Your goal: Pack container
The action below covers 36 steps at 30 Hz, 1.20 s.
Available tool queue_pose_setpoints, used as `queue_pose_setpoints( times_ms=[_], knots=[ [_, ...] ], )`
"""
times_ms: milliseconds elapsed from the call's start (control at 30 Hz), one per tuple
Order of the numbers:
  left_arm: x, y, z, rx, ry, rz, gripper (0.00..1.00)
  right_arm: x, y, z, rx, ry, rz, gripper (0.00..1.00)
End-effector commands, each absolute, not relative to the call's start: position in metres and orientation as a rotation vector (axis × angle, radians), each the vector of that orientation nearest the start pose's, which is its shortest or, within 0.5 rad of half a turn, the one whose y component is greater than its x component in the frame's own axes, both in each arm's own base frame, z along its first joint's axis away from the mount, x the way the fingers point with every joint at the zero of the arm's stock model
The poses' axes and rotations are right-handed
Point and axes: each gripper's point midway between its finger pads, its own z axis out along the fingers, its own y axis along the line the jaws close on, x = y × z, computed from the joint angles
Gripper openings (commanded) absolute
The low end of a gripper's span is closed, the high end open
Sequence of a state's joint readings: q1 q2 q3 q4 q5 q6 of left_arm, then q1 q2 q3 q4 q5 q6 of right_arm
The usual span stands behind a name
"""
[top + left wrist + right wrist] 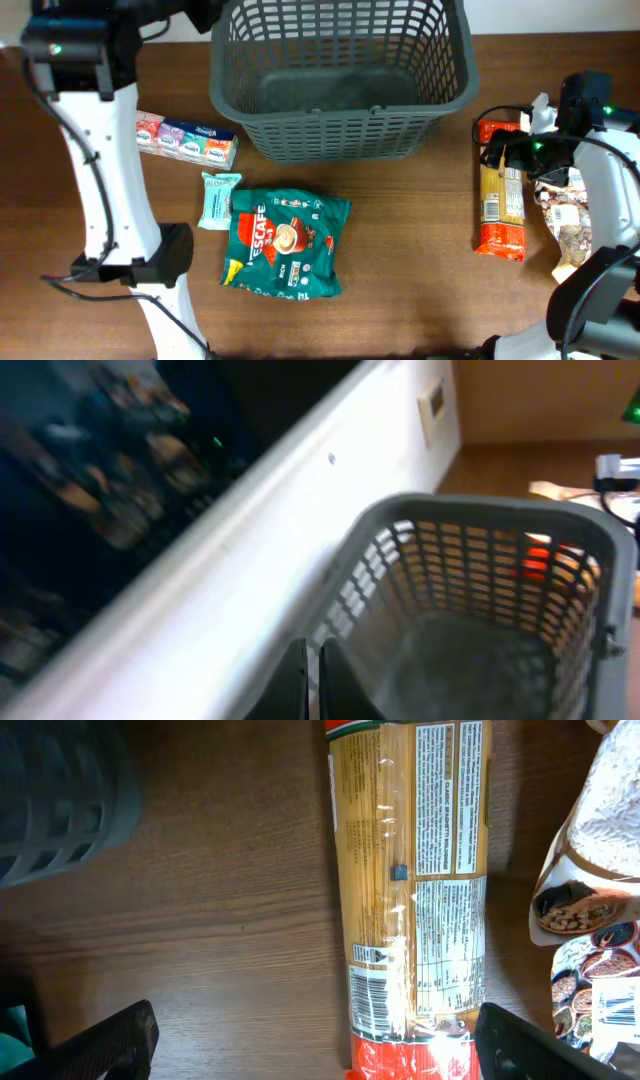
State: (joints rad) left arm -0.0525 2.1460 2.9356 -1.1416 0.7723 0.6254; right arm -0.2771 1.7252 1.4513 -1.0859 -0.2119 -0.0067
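The dark grey lattice basket stands at the back middle of the table, empty; it also shows in the left wrist view. My left gripper is shut and empty, raised by the basket's back left rim. My right gripper is open wide above the spaghetti pack, which lies flat on the table at the right. A green coffee bag, a small mint packet and a row of tissue packs lie on the left.
A bag of mixed beans or nuts lies right of the spaghetti, under the right arm, and shows in the right wrist view. A white wall runs behind the basket.
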Motion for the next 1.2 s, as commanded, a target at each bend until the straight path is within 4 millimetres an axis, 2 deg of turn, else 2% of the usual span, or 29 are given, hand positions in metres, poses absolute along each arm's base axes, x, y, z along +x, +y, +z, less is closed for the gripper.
queue_pose_setpoints(
  times_ms=[0,100,233,300,333,400,467,567,667,767,867,1000,1067,1100,1167],
  knots=[
    [0.465,-0.147,0.479,1.013,1.563,-0.426,0.02,0.364,-0.066,0.135,0.358,2.849,0.274,0.99],
    [0.449,-0.146,0.457,0.99,1.7,-0.514,0.05,0.364,-0.066,0.135,0.358,2.849,0.274,0.99],
    [0.418,-0.148,0.418,0.961,1.935,-0.648,0.14,0.364,-0.066,0.135,0.358,2.849,0.274,0.99],
    [0.406,-0.144,0.399,0.937,2.071,-0.634,0.14,0.364,-0.066,0.135,0.358,2.849,0.274,0.99],
    [0.41,-0.137,0.393,0.816,2.171,-0.592,0.14,0.364,-0.066,0.135,0.358,2.849,0.274,0.99],
    [0.407,-0.135,0.395,0.797,2.195,-0.503,0.14,0.364,-0.066,0.135,0.358,2.849,0.274,0.99],
    [0.397,-0.137,0.405,0.781,2.195,-0.406,0.14,0.364,-0.066,0.135,0.358,2.849,0.274,0.99],
    [0.385,-0.125,0.422,0.625,2.225,-0.235,0.15,0.364,-0.066,0.135,0.358,2.849,0.274,0.99],
    [0.362,-0.121,0.445,0.564,2.186,-0.147,0.15,0.364,-0.066,0.135,0.358,2.849,0.274,0.99],
    [0.331,-0.115,0.464,0.553,2.149,-0.103,0.17,0.364,-0.066,0.135,0.358,2.849,0.274,0.99],
    [0.303,-0.097,0.466,0.534,2.167,-0.037,0.21,0.364,-0.066,0.135,0.358,2.849,0.274,0.99],
    [0.276,-0.078,0.435,0.482,2.295,0.013,0.31,0.364,-0.066,0.135,0.358,2.849,0.274,0.99],
    [0.263,-0.074,0.404,0.461,2.405,0.011,0.38,0.364,-0.066,0.135,0.358,2.849,0.274,0.99],
    [0.26,-0.073,0.388,0.443,2.459,0.009,0.46,0.364,-0.066,0.135,0.358,2.849,0.274,0.99],
    [0.261,-0.075,0.358,0.409,2.542,-0.003,0.49,0.364,-0.066,0.135,0.358,2.849,0.274,0.99]
  ],
)
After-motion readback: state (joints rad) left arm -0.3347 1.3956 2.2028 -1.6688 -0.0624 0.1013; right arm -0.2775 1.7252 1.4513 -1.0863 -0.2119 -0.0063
